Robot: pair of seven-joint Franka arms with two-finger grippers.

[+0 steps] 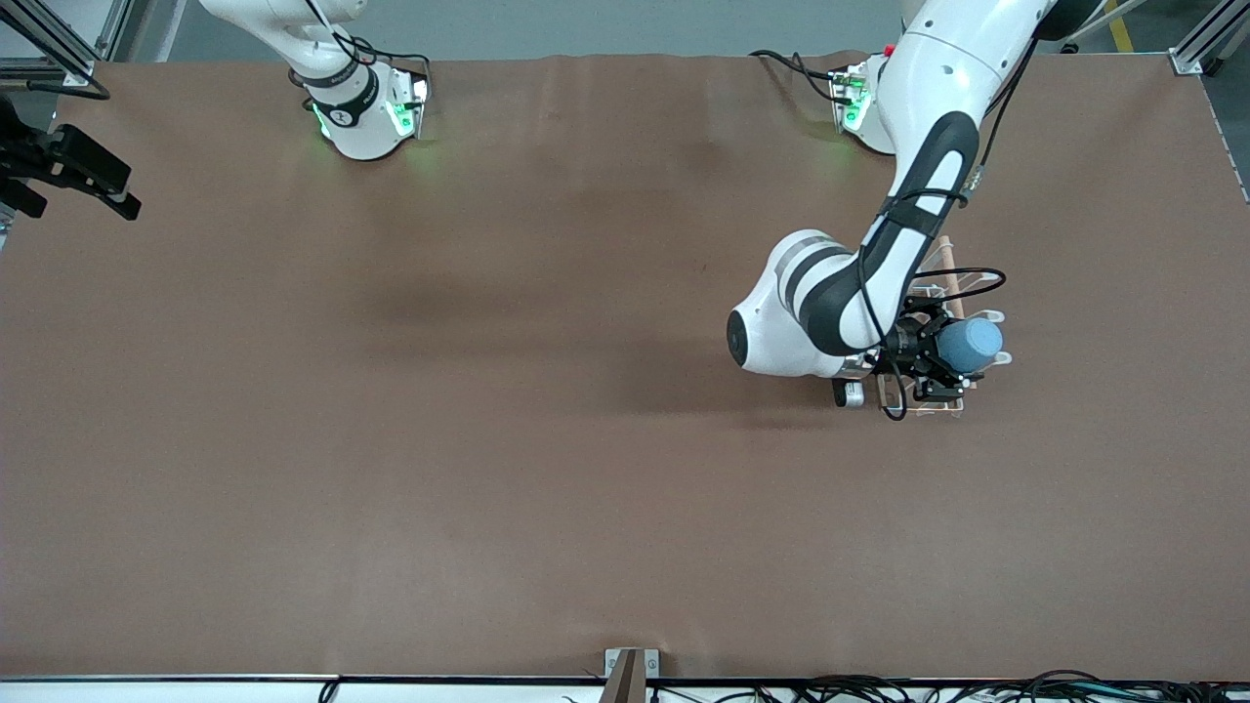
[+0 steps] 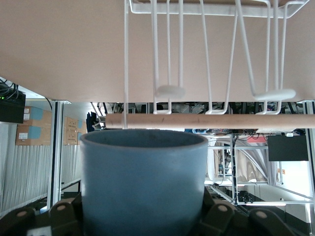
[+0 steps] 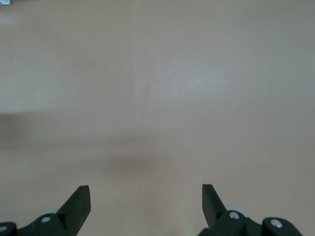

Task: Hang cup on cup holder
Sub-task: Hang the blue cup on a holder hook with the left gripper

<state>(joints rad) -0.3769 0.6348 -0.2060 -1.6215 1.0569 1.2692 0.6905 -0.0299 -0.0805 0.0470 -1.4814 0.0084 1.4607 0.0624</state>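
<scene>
The brown counter (image 1: 488,439) carries the cup holder (image 1: 962,293), a white wire rack with a light wooden rod (image 2: 211,120) along its top, standing toward the left arm's end. The left pincer (image 1: 945,363) hangs over the rack, clamped on the cup (image 1: 970,345), a small light-blue tumbler held up in the air just beside the rod and the looped prongs; whether anything is inside the cup cannot be told. The right pincer (image 3: 146,204) waits over bare counter, its fingers spread wide and holding nothing.
</scene>
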